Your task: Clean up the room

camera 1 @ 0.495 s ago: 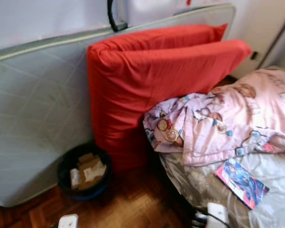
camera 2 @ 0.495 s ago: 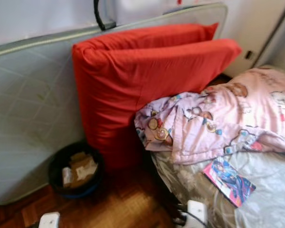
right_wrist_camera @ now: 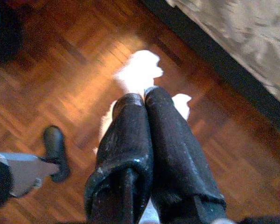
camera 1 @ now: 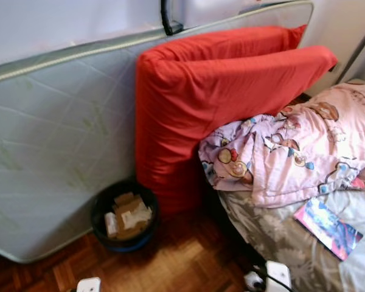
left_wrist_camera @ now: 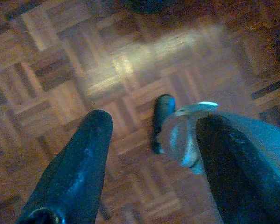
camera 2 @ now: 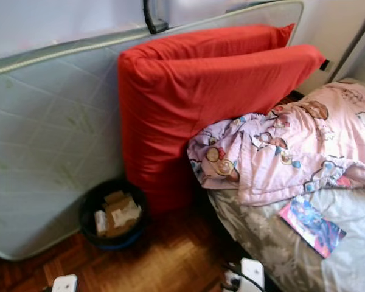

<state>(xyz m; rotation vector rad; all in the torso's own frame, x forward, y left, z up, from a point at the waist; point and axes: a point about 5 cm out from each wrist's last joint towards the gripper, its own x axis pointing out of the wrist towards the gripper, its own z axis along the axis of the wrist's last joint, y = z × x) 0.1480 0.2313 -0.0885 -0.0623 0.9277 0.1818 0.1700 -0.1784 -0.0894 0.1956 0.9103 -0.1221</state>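
Observation:
A black waste bin holding cardboard and paper scraps stands on the parquet, at the foot of a grey mattress that leans on the wall. My right gripper hangs low over the floor beside the bed, shut on a white crumpled wad that sticks out past its fingertips. My left gripper hangs open above bare parquet with nothing between its fingers. A colourful magazine lies on the bed's grey sheet.
A thick red folded cushion leans on the mattress, right of the bin. A pink patterned quilt is bunched on the bed. A cable and white part of my right arm show by the bed's edge. My own foot shows on the floor.
The whole picture has shifted to the right, so the camera has turned left. Bin, cushion, quilt and magazine keep their places relative to each other.

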